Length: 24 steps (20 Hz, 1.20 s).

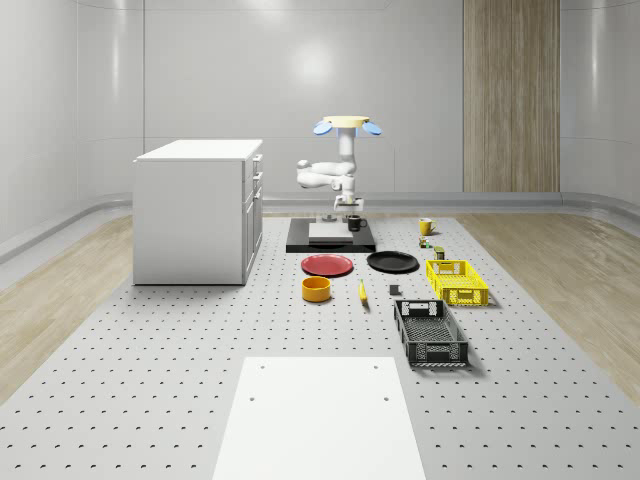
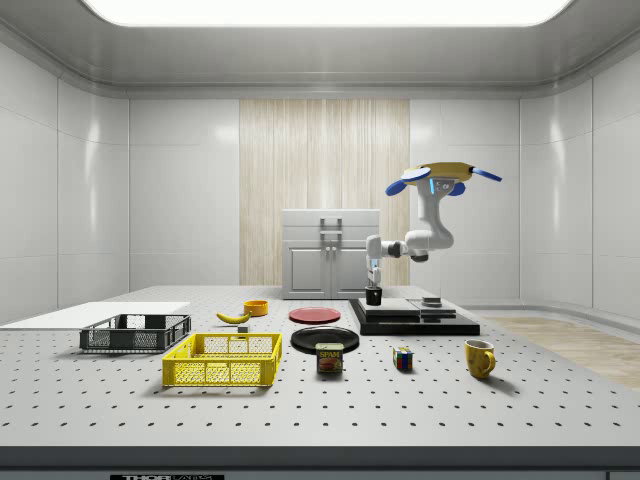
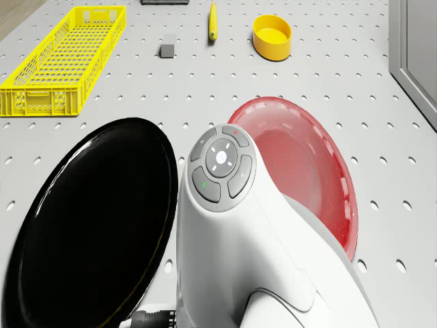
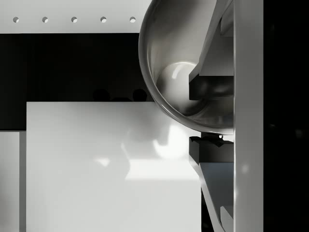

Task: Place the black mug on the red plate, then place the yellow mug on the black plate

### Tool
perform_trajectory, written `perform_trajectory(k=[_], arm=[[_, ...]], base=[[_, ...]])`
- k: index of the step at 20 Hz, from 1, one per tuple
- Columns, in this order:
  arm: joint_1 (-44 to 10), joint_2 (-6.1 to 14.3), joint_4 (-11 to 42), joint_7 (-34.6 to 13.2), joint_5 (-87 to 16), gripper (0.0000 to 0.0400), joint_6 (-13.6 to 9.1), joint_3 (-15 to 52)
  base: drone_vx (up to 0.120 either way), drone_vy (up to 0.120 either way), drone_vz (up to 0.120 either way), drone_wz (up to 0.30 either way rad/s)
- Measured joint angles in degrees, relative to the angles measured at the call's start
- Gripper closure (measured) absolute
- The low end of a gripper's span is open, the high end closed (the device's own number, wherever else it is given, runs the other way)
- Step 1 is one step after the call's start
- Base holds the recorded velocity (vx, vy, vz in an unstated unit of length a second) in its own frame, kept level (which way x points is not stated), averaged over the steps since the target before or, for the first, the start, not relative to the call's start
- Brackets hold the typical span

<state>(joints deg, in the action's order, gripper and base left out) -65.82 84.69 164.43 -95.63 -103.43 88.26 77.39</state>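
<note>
While the drone point(image 1: 346, 124) hovers above the far end of the perforated worktop point(image 1: 200, 330), over a black base slab point(image 1: 330, 238) carrying a white block point(image 1: 327, 231), its white arm point(image 1: 325, 174) reaches down over that slab. Gripper point(image 2: 374, 287): holding the black mug point(image 2: 374, 296) in the air above the slab's edge; in the wrist view the fingers point(image 4: 205, 86) straddle the mug's rim, one inside the bowl and one outside, closed narrow on the wall. Red plate point(image 1: 327, 265): flat on the worktop just in front of the slab, bare. Black plate point(image 1: 392, 262): just beside the red plate, toward the whole-scene view's right, bare. Yellow mug point(image 1: 426, 226): upright on the worktop, well apart from the slab, toward the whole-scene view's right. Yellow bowl point(image 1: 316, 289): near the red plate, on the camera's side of it. Banana point(image 1: 362, 292): beside the bowl. Yellow crate point(image 1: 457, 282) and black crate point(image 1: 431, 334): in a row along the whole-scene view's right. Tin can point(image 2: 329, 358) and coloured cube point(image 2: 402, 358): on the worktop, nearest the side camera. White cabinet point(image 1: 198, 210): at the whole-scene view's left. White panel point(image 1: 317, 420): flat at the near end.
</note>
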Motion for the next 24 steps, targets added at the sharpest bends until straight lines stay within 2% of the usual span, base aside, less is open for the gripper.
perform_trajectory(k=[24], arm=[[-0.4,1.9,-0.1,-0.4,0.8,0.029,1.8,0.3]], base=[[0.12,-0.115,0.0,0.0]])
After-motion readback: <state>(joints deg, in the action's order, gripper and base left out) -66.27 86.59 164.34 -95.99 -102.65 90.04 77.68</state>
